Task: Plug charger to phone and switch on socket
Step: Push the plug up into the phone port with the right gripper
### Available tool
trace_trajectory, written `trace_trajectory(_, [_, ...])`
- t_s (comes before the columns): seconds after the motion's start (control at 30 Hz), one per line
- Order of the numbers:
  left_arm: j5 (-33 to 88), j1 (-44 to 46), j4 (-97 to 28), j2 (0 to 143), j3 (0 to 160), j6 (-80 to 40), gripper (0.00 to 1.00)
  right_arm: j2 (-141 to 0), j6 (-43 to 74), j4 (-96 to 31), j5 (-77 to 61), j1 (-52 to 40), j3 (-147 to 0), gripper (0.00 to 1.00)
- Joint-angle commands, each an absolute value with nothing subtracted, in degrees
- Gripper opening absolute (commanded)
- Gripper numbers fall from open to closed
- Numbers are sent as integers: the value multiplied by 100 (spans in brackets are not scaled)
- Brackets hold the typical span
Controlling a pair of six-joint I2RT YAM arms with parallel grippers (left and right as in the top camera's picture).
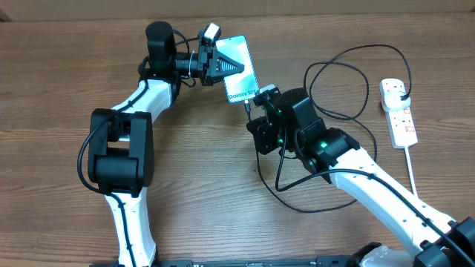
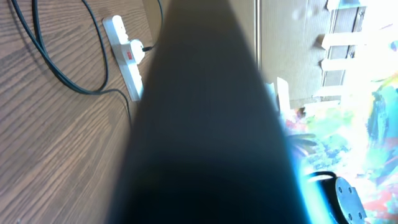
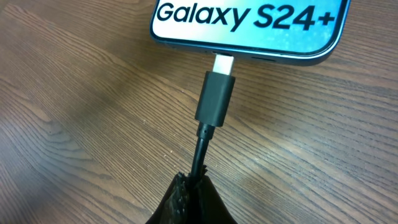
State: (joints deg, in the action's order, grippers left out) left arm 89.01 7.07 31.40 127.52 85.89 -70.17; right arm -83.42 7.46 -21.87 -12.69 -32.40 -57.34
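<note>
- Two sets of fingers meet upper centre: left fingers (image 1: 225,67) clamp the phone (image 1: 241,83).
- Below it, right fingers (image 3: 189,202) pinch the charger (image 3: 214,99), tip at phone's port.

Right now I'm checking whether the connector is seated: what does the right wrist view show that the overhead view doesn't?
Only the right wrist: the charger connector up close, its metal tip at the phone edge with some metal showing.

Only the overhead: the socket with the charger's far end plugged in, the cable's loops, and the left claw gripping the phone.

Both: phone, charger cable, right claw holding that cable, wooden table.
</note>
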Motion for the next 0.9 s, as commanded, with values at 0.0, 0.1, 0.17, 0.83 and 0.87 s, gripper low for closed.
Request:
trace_trajectory(0.0, [9052,701,3201,12709,8750,-7185,4,-8307,768,-2134,-1315,-3277,-5957,4])
trace_trajectory(0.1, [9052,722,3201,12709,8750,-7205,4,-8307,768,-2132,-1315,-3277,-5957,4])
trace_trajectory(0.17, [9052,725,3201,12709,8750,-7203,4,-8307,768,-2130,-1315,-3277,-5957,4])
trace_trajectory(0.83, [9054,832,3201,12709,8750,-6764,4,-8307,766,-2086,-1260,-3275,-5957,4])
trace_trajectory(0.87, [9054,834,3201,12709,8750,-6626,4,-8307,764,-2058,-1181,-3275,-5957,4])
